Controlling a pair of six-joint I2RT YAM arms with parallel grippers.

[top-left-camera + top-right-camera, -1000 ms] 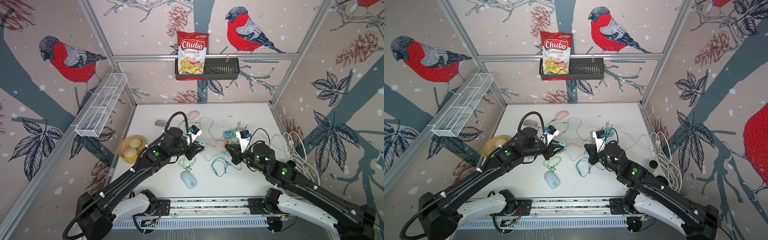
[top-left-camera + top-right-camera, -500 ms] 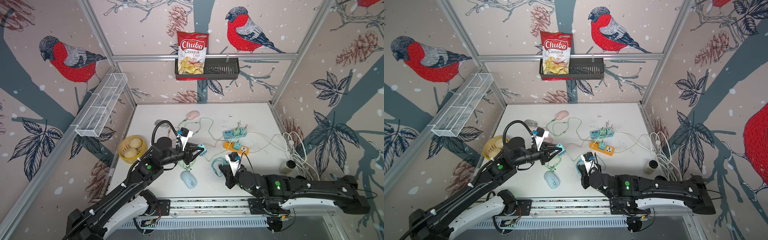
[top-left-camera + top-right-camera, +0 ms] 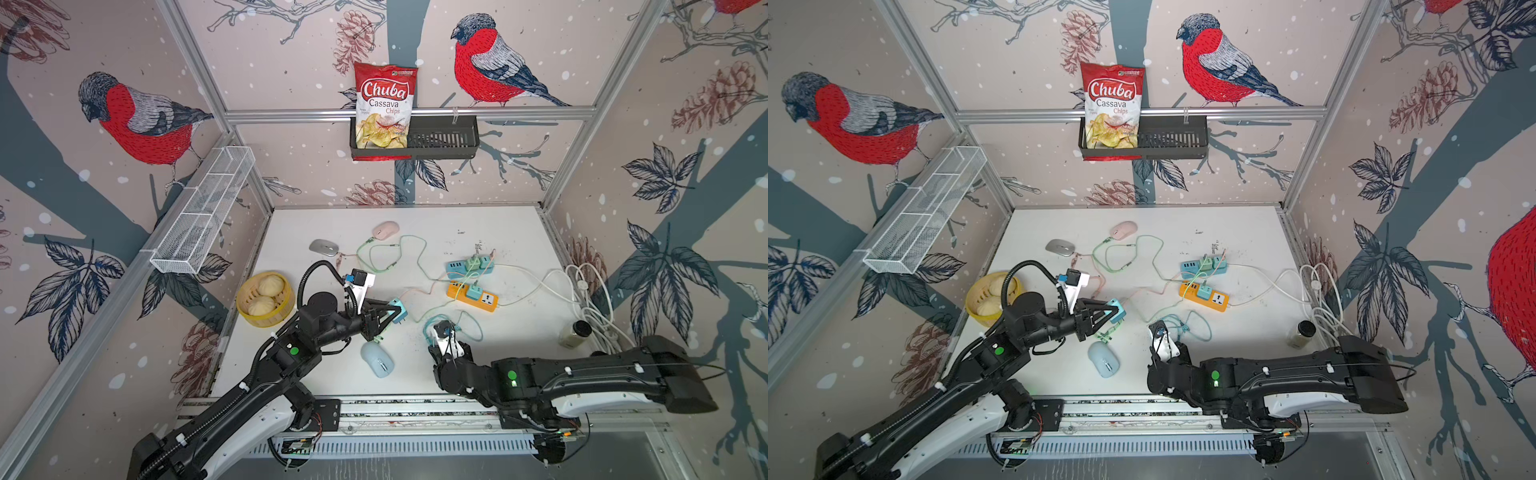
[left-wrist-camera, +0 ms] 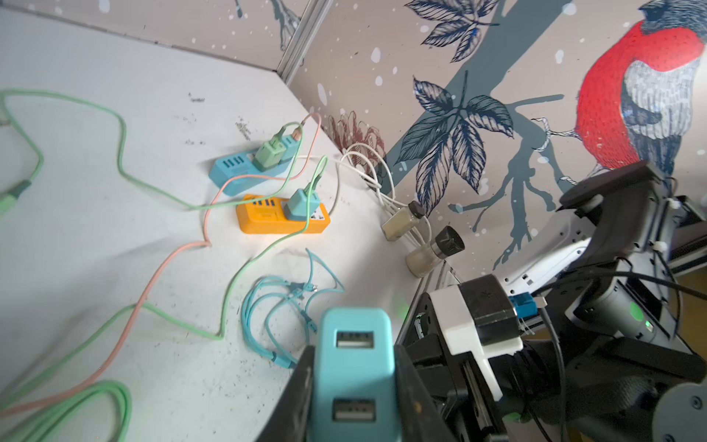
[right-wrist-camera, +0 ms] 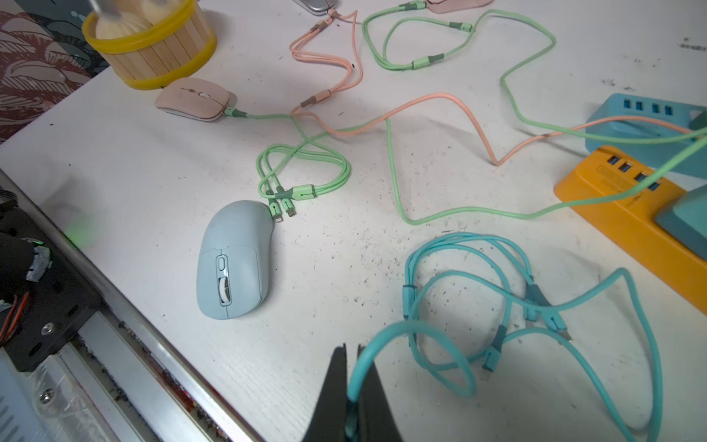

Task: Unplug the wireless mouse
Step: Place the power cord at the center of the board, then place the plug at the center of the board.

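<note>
A pale blue wireless mouse (image 3: 376,359) (image 3: 1104,359) (image 5: 233,260) lies near the table's front edge. No cable is in it; a green cable's loose connectors (image 5: 281,206) lie at its rear end. My left gripper (image 4: 355,382) is shut on a teal USB charger block (image 3: 398,311) (image 3: 1116,311), held in the air just beyond the mouse, both ports empty. To the mouse's right, my right gripper (image 5: 352,356) is shut on a teal cable (image 5: 459,268) (image 3: 453,324) whose coils and loose ends rest on the table.
An orange power strip (image 3: 471,296) and a blue one (image 3: 469,266) with plugged chargers sit right of centre. A pink mouse (image 3: 385,230) and a grey mouse (image 3: 324,247) lie farther back. Another pink mouse (image 5: 193,99) lies by the bun basket (image 3: 266,299). A bottle (image 3: 575,332) and white cord (image 3: 590,291) are at right.
Both arms have drawn back toward the front edge. The right arm swung low from the orange strip, bringing the teal cable. The left kept hold of the charger.
</note>
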